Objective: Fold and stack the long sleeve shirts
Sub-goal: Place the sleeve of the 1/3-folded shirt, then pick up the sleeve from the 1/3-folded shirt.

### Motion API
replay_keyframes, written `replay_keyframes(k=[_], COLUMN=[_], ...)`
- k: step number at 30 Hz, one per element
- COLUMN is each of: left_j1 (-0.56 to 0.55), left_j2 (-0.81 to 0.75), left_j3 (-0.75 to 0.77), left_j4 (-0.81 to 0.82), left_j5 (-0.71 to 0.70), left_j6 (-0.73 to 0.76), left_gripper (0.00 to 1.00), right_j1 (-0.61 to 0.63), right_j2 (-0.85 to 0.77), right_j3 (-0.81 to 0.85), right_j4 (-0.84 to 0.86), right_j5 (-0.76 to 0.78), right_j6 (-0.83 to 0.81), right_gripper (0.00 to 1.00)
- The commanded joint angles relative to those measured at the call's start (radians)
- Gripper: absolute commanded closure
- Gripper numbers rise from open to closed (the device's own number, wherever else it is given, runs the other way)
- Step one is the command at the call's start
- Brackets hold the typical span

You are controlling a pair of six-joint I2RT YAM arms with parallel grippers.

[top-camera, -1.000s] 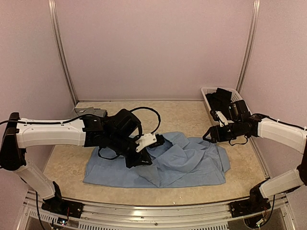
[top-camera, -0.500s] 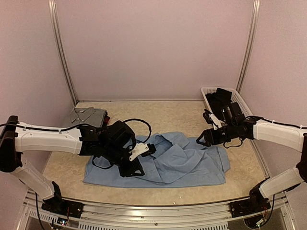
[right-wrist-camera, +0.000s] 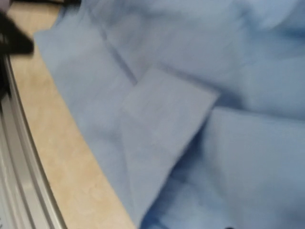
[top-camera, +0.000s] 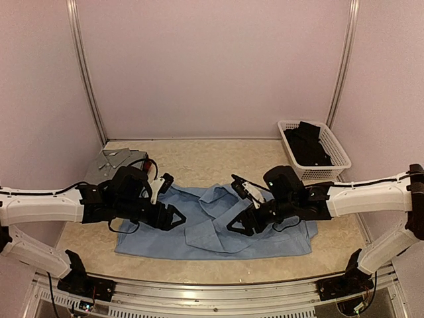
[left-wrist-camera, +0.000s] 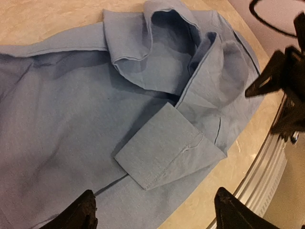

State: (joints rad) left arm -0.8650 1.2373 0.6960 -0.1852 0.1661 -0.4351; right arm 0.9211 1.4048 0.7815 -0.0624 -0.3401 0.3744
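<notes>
The big light blue shirt point(top-camera: 285, 233) lies flat in the middle of the table point(top-camera: 199, 154), a bit toward the near edge. Its collar point(left-wrist-camera: 164, 28) points to the far side. One sleeve is laid across the front, and its cuff point(left-wrist-camera: 167, 145) rests on top of the body. The left gripper point(top-camera: 171, 216) hangs low over the left part of the shirt. Its two fingers are spread wide and there is nothing between them. The right gripper point(top-camera: 242, 224) hangs low over the middle of the shirt, close to the cuff. From the top view and the left wrist view its fingers look spread too, with nothing in them. The right wrist view is blurry but still shows the shirt and the cuff. A folded grey shirt point(top-camera: 114, 159) sits on the far left of the table. A white basket point(top-camera: 339, 158) with dark clothes point(top-camera: 306, 142) in it stands at the far right. I think the job is in the middle of folding the blue shirt. The sleeve is tucked in, but the body is not folded over yet. Next, each gripper should pinch an edge of the shirt, one on each side. Then both should lift and carry the cloth over together, so that the fold comes out straight and the sleeve stays inside. After that the blue shirt can go on the pile with the grey one.
</notes>
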Motion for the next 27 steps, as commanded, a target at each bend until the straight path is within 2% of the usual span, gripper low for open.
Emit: replay_keyframes(k=[1,2,3,12,18,22,27], left_j1=[0.019,0.022,0.026,0.049,0.053,0.061,0.072], left_j2=[-0.094,-0.111,-0.132,-0.23,-0.279,-0.303,-0.319], left_j3=[-0.059,-0.07,-0.077,-0.103,-0.138,-0.148,-0.156], left_j4=[0.091,0.095,0.097,0.084,0.105,0.103,0.099], left_j5=[-0.102,-0.127,-0.142,-0.22,-0.238,-0.242,-0.238], left_j6=[-0.152,-0.163,-0.17,-0.222,-0.288,-0.309,-0.324], left_gripper=[0.07,0.02,0.01,0.01,0.01,0.01,0.01], right_j1=[0.071,0.082,0.09,0.126,0.139,0.148,0.148], right_j2=[0.129,0.153,0.177,0.327,0.414,0.444,0.452], right_j3=[0.049,0.062,0.073,0.158,0.215,0.239,0.259], right_j4=[0.061,0.06,0.073,0.101,0.108,0.098,0.07], right_j5=[0.053,0.058,0.056,0.029,-0.006,-0.008,0.006], right_j6=[0.077,0.085,0.091,0.103,0.094,0.084,0.075], right_gripper=[0.41,0.41,0.41,0.48,0.61,0.75,0.8])
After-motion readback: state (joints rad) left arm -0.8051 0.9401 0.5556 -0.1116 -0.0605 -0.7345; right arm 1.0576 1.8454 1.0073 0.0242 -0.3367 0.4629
